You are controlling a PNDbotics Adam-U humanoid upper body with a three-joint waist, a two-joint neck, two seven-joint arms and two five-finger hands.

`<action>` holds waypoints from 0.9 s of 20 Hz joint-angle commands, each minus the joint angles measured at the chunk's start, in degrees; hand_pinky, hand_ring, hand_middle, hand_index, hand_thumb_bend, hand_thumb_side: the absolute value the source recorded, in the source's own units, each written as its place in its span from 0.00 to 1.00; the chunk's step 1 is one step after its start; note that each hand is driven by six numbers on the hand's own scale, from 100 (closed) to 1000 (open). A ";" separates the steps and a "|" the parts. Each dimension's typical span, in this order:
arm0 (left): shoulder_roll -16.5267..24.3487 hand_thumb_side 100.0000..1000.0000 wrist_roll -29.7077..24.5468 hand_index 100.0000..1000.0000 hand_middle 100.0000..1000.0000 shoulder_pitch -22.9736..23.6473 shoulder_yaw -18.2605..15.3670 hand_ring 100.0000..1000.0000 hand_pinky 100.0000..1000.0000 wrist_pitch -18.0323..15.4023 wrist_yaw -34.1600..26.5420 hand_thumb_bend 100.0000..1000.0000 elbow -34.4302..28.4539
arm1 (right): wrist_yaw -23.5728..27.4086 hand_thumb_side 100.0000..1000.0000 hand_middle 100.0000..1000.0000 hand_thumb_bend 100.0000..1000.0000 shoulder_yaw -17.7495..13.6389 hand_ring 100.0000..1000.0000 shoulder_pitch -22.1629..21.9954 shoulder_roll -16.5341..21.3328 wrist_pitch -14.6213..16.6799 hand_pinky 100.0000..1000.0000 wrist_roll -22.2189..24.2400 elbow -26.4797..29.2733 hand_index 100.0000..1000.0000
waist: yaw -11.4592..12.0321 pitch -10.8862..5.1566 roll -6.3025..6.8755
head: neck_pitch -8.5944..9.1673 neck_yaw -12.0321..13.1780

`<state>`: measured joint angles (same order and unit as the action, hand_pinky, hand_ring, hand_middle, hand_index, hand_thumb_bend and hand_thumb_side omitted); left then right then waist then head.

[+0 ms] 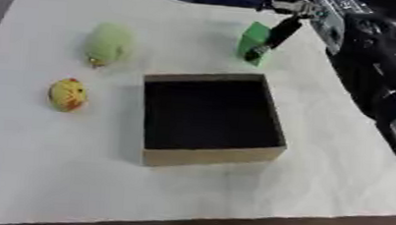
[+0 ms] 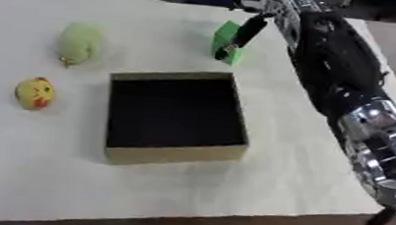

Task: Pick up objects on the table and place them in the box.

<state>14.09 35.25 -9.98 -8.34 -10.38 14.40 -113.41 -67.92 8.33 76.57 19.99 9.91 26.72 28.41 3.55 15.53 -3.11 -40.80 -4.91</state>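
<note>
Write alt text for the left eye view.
The robot's right hand reaches from the upper right with its fingers on a green block behind an open, empty cardboard box. A pale green plush toy and a yellow one lie left of the box on the white table.

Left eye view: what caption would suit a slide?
Robot's right hand reaches the green block beyond the open cardboard box.

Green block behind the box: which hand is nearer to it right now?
Right. The right hand reaches in from the upper right, its fingers down against the green block beyond the box. The left hand shows in neither view.
</note>
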 commanded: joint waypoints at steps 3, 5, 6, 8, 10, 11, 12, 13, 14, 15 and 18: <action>0.57 1.00 -0.18 0.75 0.64 -0.24 -0.10 0.60 0.46 0.09 0.38 0.21 -1.18 | 0.47 0.61 0.92 0.80 -1.28 0.98 1.05 1.24 -2.79 0.94 -0.89 -0.99 0.96 | 0.15 -0.82 0.11 | 0.68 -0.23; 0.54 1.00 -0.23 0.75 0.64 -0.27 -0.08 0.60 0.46 0.13 0.68 0.21 -1.18 | -0.18 0.61 0.92 0.79 -1.65 0.98 1.05 1.05 -4.06 0.94 -1.49 -1.75 0.96 | 0.22 -0.73 0.08 | 0.75 -0.34; 0.51 1.00 -0.24 0.75 0.64 -0.29 -0.06 0.60 0.46 0.15 0.75 0.21 -1.18 | -0.54 0.61 0.92 0.79 -1.86 0.98 1.05 0.92 -4.66 0.94 -1.85 -2.14 0.96 | 0.25 -0.69 0.07 | 0.81 -0.39; 0.49 1.00 -0.23 0.75 0.64 -0.34 -0.04 0.60 0.46 0.14 0.82 0.21 -1.18 | -1.22 0.61 0.92 0.79 -2.27 0.98 1.00 0.65 -5.66 0.93 -2.45 -3.01 0.96 | 0.31 -0.61 0.04 | 0.85 -0.51; 0.46 1.00 -0.25 0.75 0.64 -0.37 -0.03 0.60 0.46 0.12 0.83 0.21 -1.18 | -2.02 0.61 0.92 0.78 -2.51 0.98 0.93 0.33 -6.45 0.93 -3.01 -3.89 0.95 | 0.38 -0.53 0.02 | 0.86 -0.56; 0.44 1.00 -0.26 0.75 0.64 -0.40 -0.02 0.60 0.46 0.12 0.84 0.21 -1.18 | -2.45 0.60 0.91 0.78 -2.61 0.98 0.85 0.16 -6.76 0.93 -3.28 -4.32 0.95 | 0.43 -0.50 0.03 | 0.88 -0.62; 0.43 1.00 -0.27 0.75 0.64 -0.43 -0.01 0.60 0.46 0.10 0.85 0.21 -1.18 | -2.87 0.60 0.91 0.77 -2.74 0.97 0.73 -0.05 -7.05 0.93 -3.54 -4.78 0.95 | 0.50 -0.46 0.05 | 0.94 -0.68; 0.42 1.00 -0.28 0.75 0.64 -0.45 -0.01 0.60 0.46 0.08 0.85 0.21 -1.18 | -2.93 0.61 0.91 0.76 -3.02 0.97 0.61 -0.26 -7.26 0.92 -3.74 -5.22 0.95 | 0.56 -0.42 0.09 | 0.99 -0.72; 0.41 1.00 -0.28 0.75 0.64 -0.46 -0.02 0.60 0.46 0.08 0.85 0.21 -1.18 | -3.16 0.61 0.91 0.76 -3.09 0.97 0.48 -0.44 -7.42 0.92 -3.88 -5.61 0.95 | 0.64 -0.39 0.12 | 1.03 -0.76; 0.40 1.00 -0.28 0.75 0.64 -0.47 -0.01 0.60 0.46 0.07 0.83 0.21 -1.18 | -3.38 0.62 0.90 0.73 -3.16 0.97 0.37 -0.59 -7.54 0.92 -4.00 -5.92 0.94 | 0.71 -0.36 0.14 | 1.07 -0.80; 0.29 1.00 -0.36 0.75 0.64 -0.53 0.02 0.60 0.46 0.07 0.85 0.21 -1.18 | -3.42 0.64 0.88 0.66 -3.64 0.96 0.11 -1.08 -8.32 0.91 -4.71 -6.45 0.92 | 0.90 -0.23 0.19 | 1.19 -0.94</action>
<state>14.03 35.11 -10.04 -8.33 -10.29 15.08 -113.41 -70.74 5.20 75.57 18.14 2.04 22.33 21.72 4.36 16.27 -3.27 -40.22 -5.69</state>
